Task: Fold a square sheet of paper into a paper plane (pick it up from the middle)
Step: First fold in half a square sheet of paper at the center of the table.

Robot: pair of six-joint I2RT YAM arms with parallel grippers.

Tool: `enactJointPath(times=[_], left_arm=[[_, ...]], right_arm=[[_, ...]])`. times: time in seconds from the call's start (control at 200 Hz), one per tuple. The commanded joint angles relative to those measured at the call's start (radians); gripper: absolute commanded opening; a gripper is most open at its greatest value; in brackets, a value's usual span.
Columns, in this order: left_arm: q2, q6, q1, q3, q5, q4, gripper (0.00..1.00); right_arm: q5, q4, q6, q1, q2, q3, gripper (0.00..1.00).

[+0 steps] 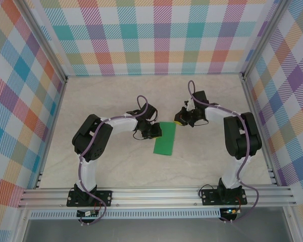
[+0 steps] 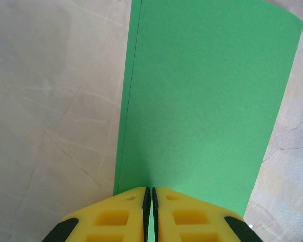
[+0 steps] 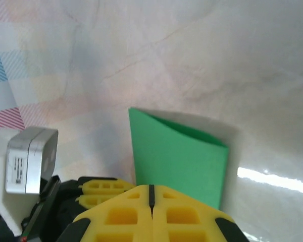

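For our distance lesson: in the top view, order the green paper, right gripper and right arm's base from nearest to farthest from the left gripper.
1. green paper, at the tips of the left gripper, mid-table.
2. right gripper, just beyond the paper's far right corner.
3. right arm's base, at the near edge, right side.

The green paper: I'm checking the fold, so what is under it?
The green paper lies folded on the pale table. The right wrist view shows a second layer beneath the top one. The table surface below is covered.
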Motion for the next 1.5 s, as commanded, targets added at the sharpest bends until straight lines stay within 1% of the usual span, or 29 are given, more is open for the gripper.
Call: enactJointPath(times=[0.0,0.15,0.325,0.47,0.62,0.695,0.76,0.86,1.01,1.23,1.305,1.395,1.495], left_arm=[[0.027,0.02,-0.005,0.001,-0.007,-0.077,0.13],[0.025,0.021,-0.005,0.002,-0.005,-0.076,0.13],[0.027,0.021,-0.005,0.005,-0.005,-0.077,0.13],[0.028,0.019,-0.005,0.004,-0.004,-0.077,0.13],[0.026,0.02,-0.005,0.005,-0.003,-0.082,0.13],[0.027,0.02,-0.005,0.005,-0.002,-0.081,0.13],[0.028,0.021,-0.005,0.005,-0.002,-0.082,0.13],[0.026,0.02,-0.005,0.003,-0.002,-0.081,0.13],[0.026,0.02,-0.005,0.005,-0.003,-0.081,0.13],[0.025,0.018,-0.006,0.009,0.0,-0.081,0.13],[0.024,0.018,-0.007,0.009,0.0,-0.083,0.13],[0.025,0.017,-0.007,0.009,0.001,-0.082,0.13],[0.024,0.015,-0.007,0.011,0.001,-0.079,0.13]], right_arm=[[-0.018,0.012,0.022,0.039,0.0,-0.063,0.0],[0.002,0.05,0.03,0.043,0.027,-0.128,0.0],[0.021,0.021,0.009,0.043,0.031,-0.141,0.0],[-0.003,-0.011,-0.007,0.047,-0.033,-0.134,0.0],[-0.001,0.009,0.011,0.067,-0.128,-0.199,0.0],[-0.031,0.047,0.028,0.088,-0.132,-0.24,0.0],[-0.012,0.057,0.037,0.104,-0.124,-0.266,0.0],[-0.018,0.096,0.047,0.119,-0.101,-0.304,0.0],[0.006,0.08,0.033,0.121,-0.084,-0.329,0.0],[-0.006,0.026,0.016,0.131,-0.192,-0.324,0.0],[-0.025,0.035,0.023,0.144,-0.222,-0.335,0.0],[-0.057,0.077,0.047,0.168,-0.219,-0.359,0.0],[-0.031,0.1,0.063,0.189,-0.196,-0.395,0.0]])
